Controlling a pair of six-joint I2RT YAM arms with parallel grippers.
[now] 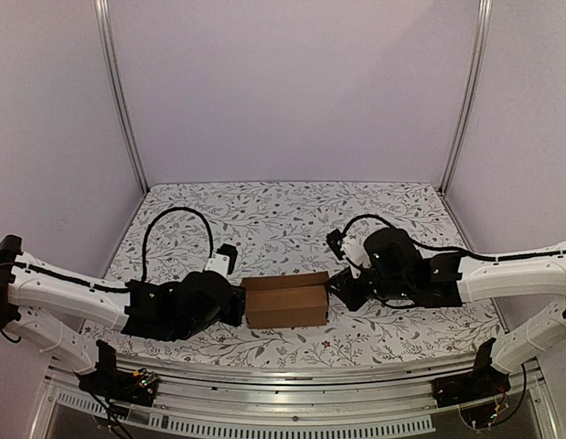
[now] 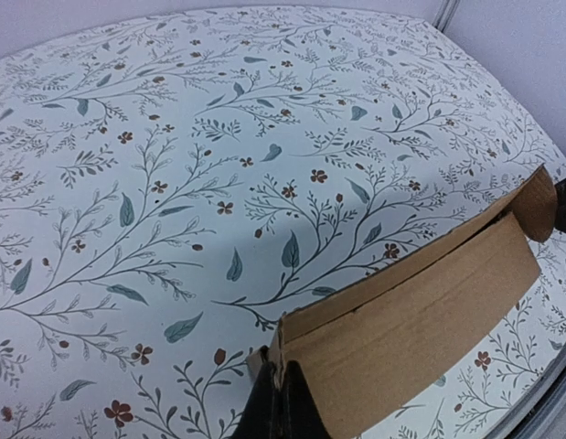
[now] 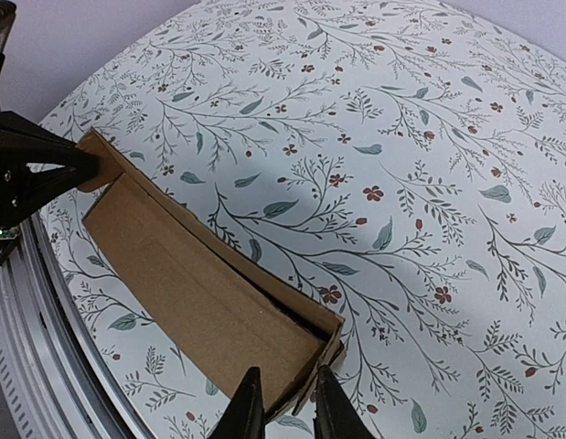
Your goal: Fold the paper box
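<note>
Box flat on desk, lid slightly gaping | left gripper pinching box's left end | right gripper closing on box's right corner | judged: left end clamped, right end about to be, to steady the box for closing.

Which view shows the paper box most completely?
The top external view: the whole paper box lies inside the frame. The left wrist view crops its near end; the right wrist view shows one long side close up.
</note>
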